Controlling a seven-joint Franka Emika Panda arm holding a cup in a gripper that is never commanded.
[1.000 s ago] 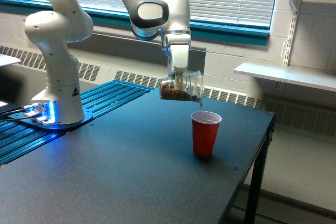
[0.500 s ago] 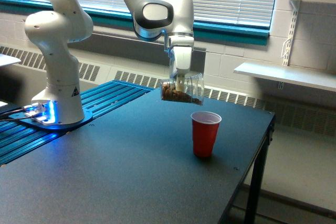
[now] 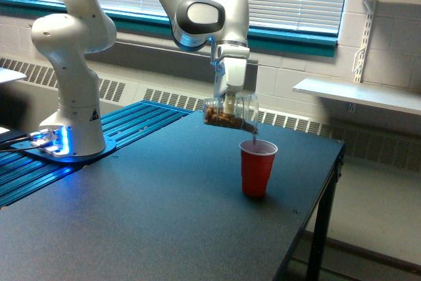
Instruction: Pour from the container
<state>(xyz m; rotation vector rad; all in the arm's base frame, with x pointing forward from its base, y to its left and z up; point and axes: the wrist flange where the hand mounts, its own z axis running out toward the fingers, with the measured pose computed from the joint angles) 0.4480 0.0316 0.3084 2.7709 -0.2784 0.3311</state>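
The container, a small clear plastic cup with brown granular matter inside, lies tipped on its side in the air with its mouth facing the exterior view's right. My gripper is shut on it from above. A thin stream of brown grains falls from its lower rim into the red plastic cup, which stands upright on the dark table just below and to the right of the container.
The arm's white base stands at the exterior view's left on a blue ribbed surface. The table's right edge drops off close to the red cup. A white shelf hangs on the wall behind.
The gripper and the container have shifted to the right and slightly up, nearer over the red cup. Grains now fall into the red cup.
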